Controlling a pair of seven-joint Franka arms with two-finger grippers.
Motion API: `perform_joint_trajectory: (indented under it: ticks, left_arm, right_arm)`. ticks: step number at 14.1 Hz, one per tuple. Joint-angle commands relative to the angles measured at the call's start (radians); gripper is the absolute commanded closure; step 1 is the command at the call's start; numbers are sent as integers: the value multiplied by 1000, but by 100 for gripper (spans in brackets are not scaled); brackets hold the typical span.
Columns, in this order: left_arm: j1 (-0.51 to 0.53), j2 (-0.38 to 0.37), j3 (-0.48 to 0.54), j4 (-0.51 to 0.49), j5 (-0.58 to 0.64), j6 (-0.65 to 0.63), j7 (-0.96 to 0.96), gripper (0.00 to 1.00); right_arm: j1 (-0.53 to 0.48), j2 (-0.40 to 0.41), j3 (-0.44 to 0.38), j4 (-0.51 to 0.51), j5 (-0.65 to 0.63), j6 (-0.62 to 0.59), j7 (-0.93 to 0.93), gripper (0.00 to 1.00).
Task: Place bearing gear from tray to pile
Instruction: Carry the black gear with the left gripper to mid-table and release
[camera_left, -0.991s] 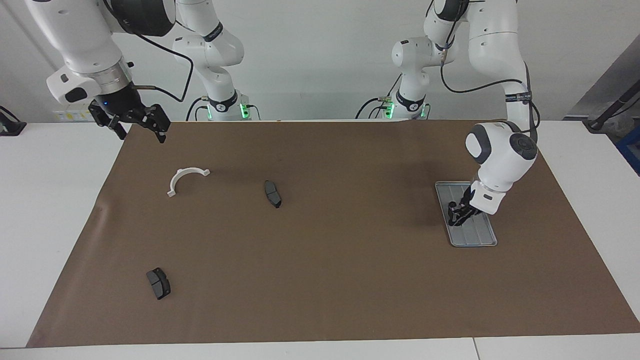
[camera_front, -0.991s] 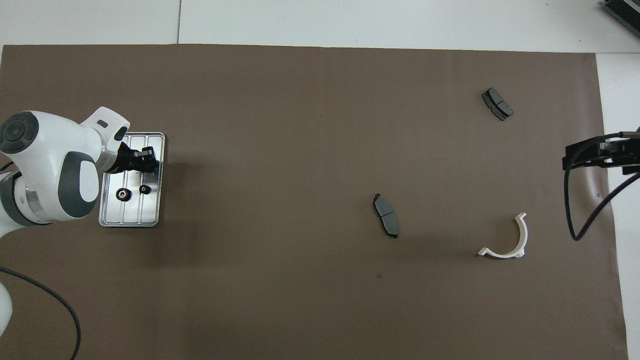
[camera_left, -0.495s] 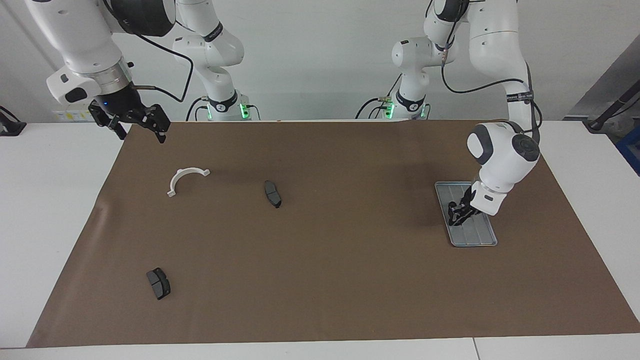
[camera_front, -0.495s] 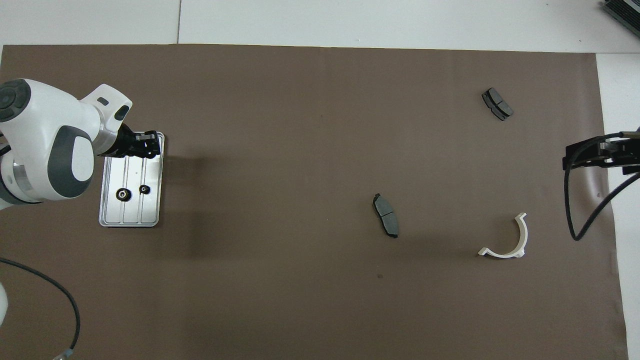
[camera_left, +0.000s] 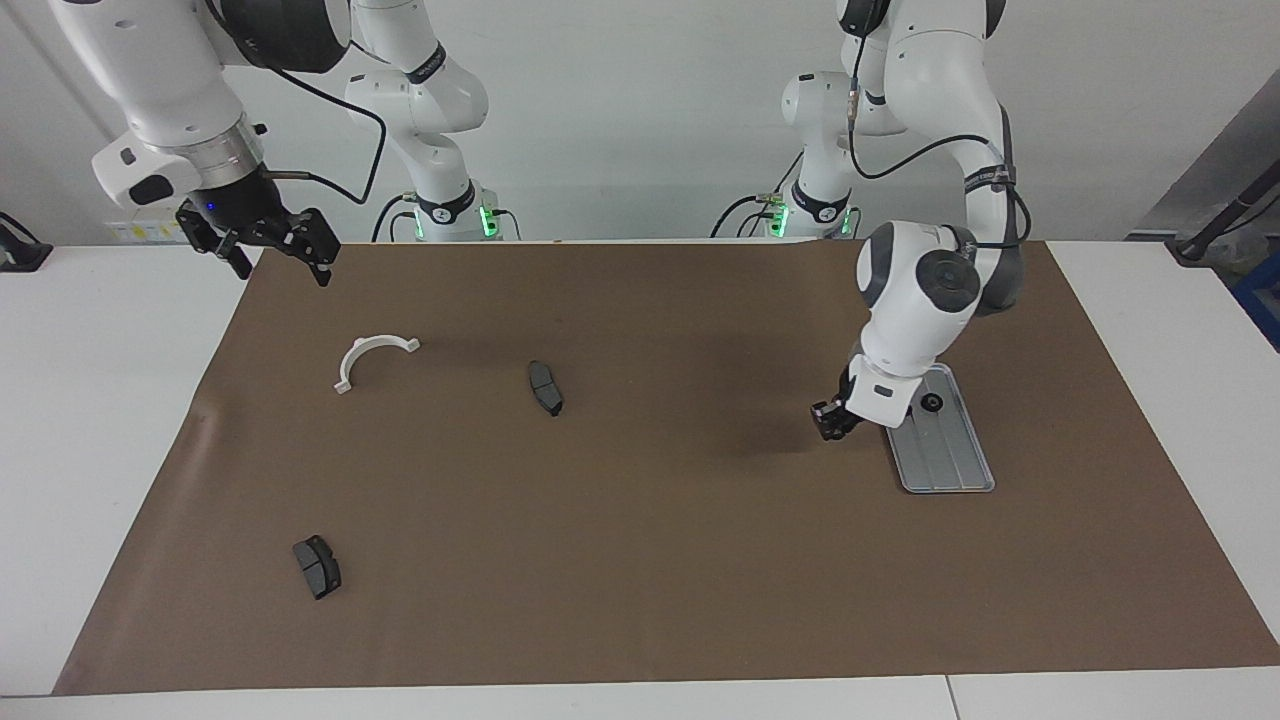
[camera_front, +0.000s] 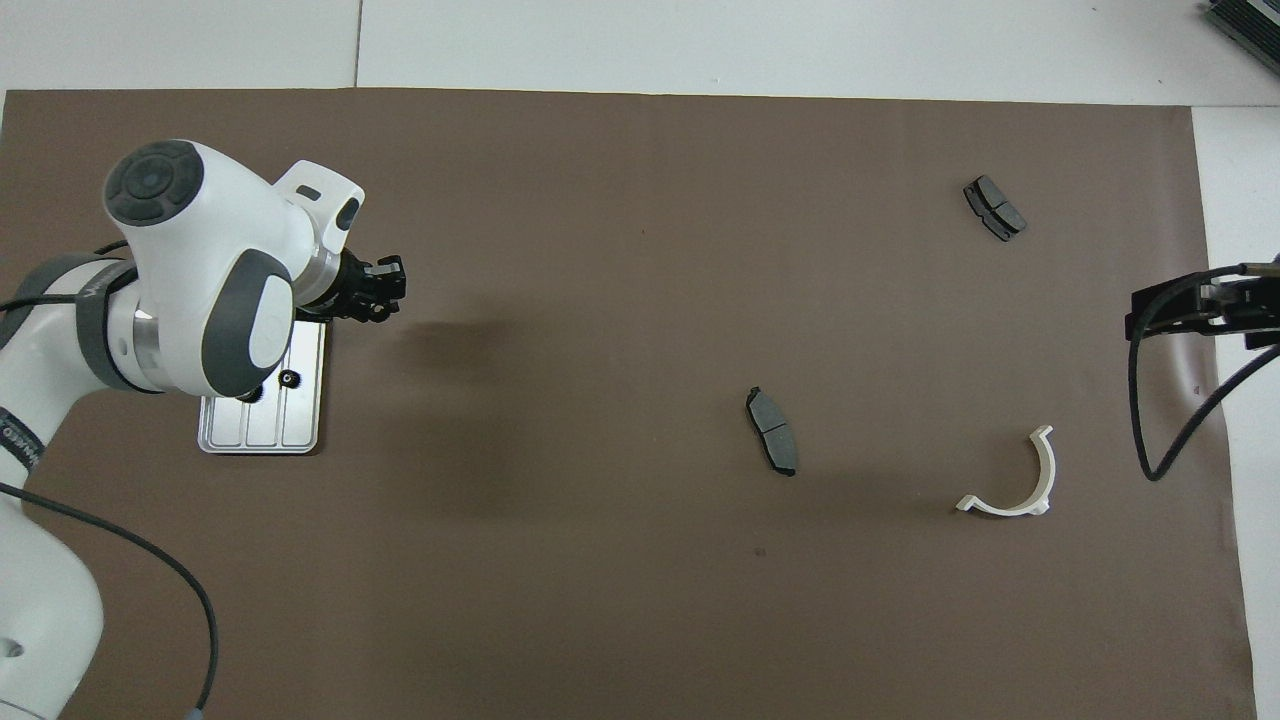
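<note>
Left gripper (camera_left: 828, 420) raised over mat (camera_left: 650, 560) beside tray (camera_left: 950, 465), jaws narrowed, held object not discernible. Right gripper (camera_left: 270, 250) parked over mat corner, jaws spread wide.

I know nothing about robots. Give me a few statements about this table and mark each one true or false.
1. The left pincer hangs over the brown mat, beside the tray. True.
2. The tray holds no gears. False: a small black gear lies on it.
3. The white bracket lies in the tray. False: it lies on the mat, toward the right arm's end.
4. Two brake pads lie on the mat. True.
5. The right pincer grips the bracket. False: it is open, raised and empty.
</note>
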Motion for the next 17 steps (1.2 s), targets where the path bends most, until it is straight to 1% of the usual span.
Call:
perform_joint_trajectory:
  ticks: [1,5,6,8,11,13,14,15,16,17]
  left_arm:
    - [-90,-15,15,4,23,-31,-204,86]
    - [-205,-21,11,-7,23,-5,-397,85]
    - [-238,-26,11,-21,23,20,-443,84]
    - [-304,-26,13,-59,23,120,-584,84]
    - [-386,-9,11,-61,23,157,-603,83]
    - [-395,-4,11,-62,25,209,-594,75]
    - [-395,6,11,-59,25,223,-593,67]
    - [-397,6,11,-56,25,231,-583,56]
    - [-395,8,11,-55,25,245,-558,42]
    - [-395,8,11,-55,25,251,-536,31]
  right_arm:
    - [-14,-19,6,-19,19,-1,-10,0]
    - [-23,-19,-2,-18,19,2,-8,0]
    - [-31,-19,-8,-18,19,-1,-17,0]
    - [-40,-18,-7,-18,19,10,-24,0]
    - [-66,-19,-7,-28,19,42,-74,0]
    - [-66,-19,-7,-36,19,55,-82,0]
    - [-66,-22,-7,-44,19,65,-82,0]
    - [-66,-24,-7,-48,19,67,-82,0]
    - [-66,-24,-7,-48,19,67,-82,0]
    - [-66,-24,-7,-48,19,68,-80,0]
